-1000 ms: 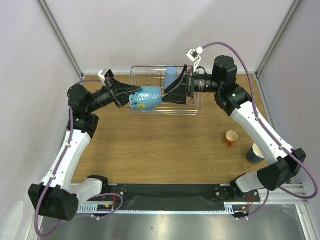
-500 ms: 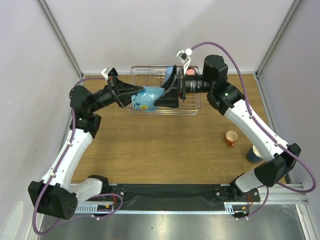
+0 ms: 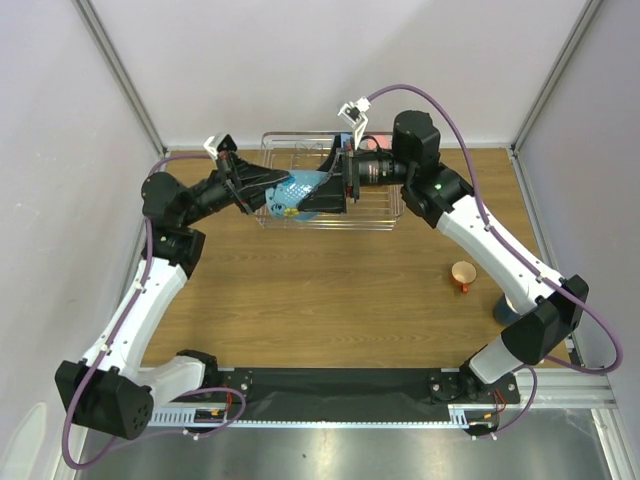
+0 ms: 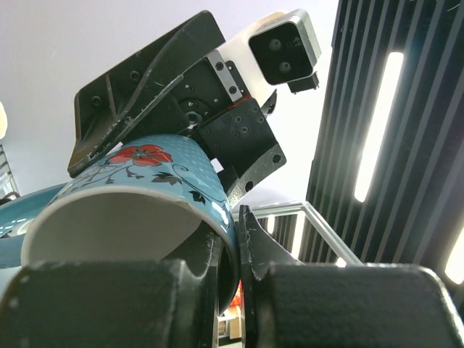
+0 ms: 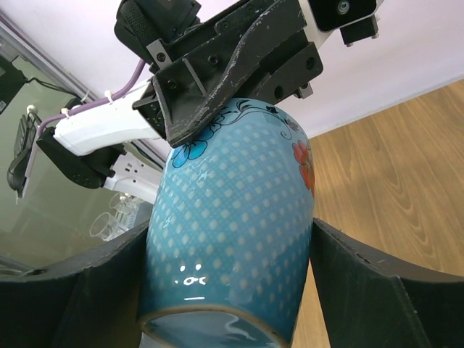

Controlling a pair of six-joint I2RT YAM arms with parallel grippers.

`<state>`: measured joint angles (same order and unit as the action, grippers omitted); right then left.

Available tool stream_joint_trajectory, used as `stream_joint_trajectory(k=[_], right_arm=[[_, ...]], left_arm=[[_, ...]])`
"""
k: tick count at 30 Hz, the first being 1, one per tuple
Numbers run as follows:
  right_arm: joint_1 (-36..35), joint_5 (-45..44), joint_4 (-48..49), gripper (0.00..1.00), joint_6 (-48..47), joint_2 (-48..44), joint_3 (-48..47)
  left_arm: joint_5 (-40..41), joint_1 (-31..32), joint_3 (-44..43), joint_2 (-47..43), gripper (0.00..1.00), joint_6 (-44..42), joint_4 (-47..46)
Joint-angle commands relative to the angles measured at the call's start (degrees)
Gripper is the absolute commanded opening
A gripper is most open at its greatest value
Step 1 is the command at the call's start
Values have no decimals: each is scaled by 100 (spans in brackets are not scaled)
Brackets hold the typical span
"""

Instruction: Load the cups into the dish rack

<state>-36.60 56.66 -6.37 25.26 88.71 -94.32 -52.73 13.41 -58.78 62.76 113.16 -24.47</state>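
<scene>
A turquoise cup (image 3: 292,194) with white dots and red and blue flowers hangs on its side over the front left of the silver wire dish rack (image 3: 385,222). My left gripper (image 3: 262,186) is shut on its rim, one finger inside and one outside (image 4: 239,232). My right gripper (image 3: 322,192) has closed on the cup, with one finger on each side of the cup's base end (image 5: 228,275), against its wall (image 5: 232,210). A light blue tumbler (image 3: 344,139) stands in the rack, mostly hidden behind the right gripper.
A small orange cup (image 3: 462,275) stands on the wooden table at the right. A dark blue mug (image 3: 505,309) is beside it, partly hidden by the right arm. White walls and metal posts close in the back and sides.
My right gripper has moved left across the rack until its fingers straddle the cup. The left gripper and the cup have hardly moved.
</scene>
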Motion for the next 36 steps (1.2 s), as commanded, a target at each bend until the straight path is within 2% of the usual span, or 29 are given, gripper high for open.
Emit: stream_joint_trajectory(k=[1, 3, 5, 6, 7, 8, 10, 11, 13, 14, 16, 25, 26, 27, 29, 31, 36], right_arm=[[-58, 38, 417, 76, 138, 68, -323], [-58, 64, 374, 65, 138, 103, -367], [-58, 116, 400, 42, 181, 103, -359], [-49, 125, 417, 31, 190, 103, -350], [-40, 126, 426, 4, 216, 103, -350], [-32, 82, 400, 0, 225, 94, -350], [4, 73, 365, 0, 243, 59, -350], [65, 55, 286, 0, 243, 50, -341], [144, 38, 259, 0, 234, -28, -254], [214, -6, 198, 0, 208, -64, -210], [293, -24, 119, 0, 173, -117, -130], [645, -216, -311, 0, -47, -363, 309], [654, -269, -373, 0, -91, -363, 309], [671, -357, -408, 0, -152, -363, 309], [742, -612, -479, 0, -170, -346, 309], [786, -1014, -584, 0, -257, -258, 266], [918, -2252, -1119, 0, -495, 312, -172]], left_arm=[[166, 162, -28, -80, 0, 1235, -489], [201, 171, 7, -80, 0, 1243, -489], [219, 171, 60, -98, 0, 1226, -463], [211, 171, 86, -106, 4, 1226, -454], [228, 171, 191, -141, 12, 1217, -480], [245, 171, 261, -185, 34, 1234, -480], [385, 162, 507, -281, 47, 1243, -619], [386, 162, 578, -299, 60, 1261, -673], [308, 145, 710, -291, 73, 1226, -700], [281, 127, 737, -300, 86, 1156, -665], [202, 66, 763, -308, 99, 1042, -516], [-290, -479, 842, -405, 100, 75, 617], [-334, -540, 799, -423, 100, -265, 845], [-421, -619, 746, -440, 100, -538, 1587], [-510, -883, 492, -458, 100, -1414, 2312], [-580, -1146, 360, -458, 100, -1857, 3102], [-598, -1525, 123, -362, 100, -2746, 3747]])
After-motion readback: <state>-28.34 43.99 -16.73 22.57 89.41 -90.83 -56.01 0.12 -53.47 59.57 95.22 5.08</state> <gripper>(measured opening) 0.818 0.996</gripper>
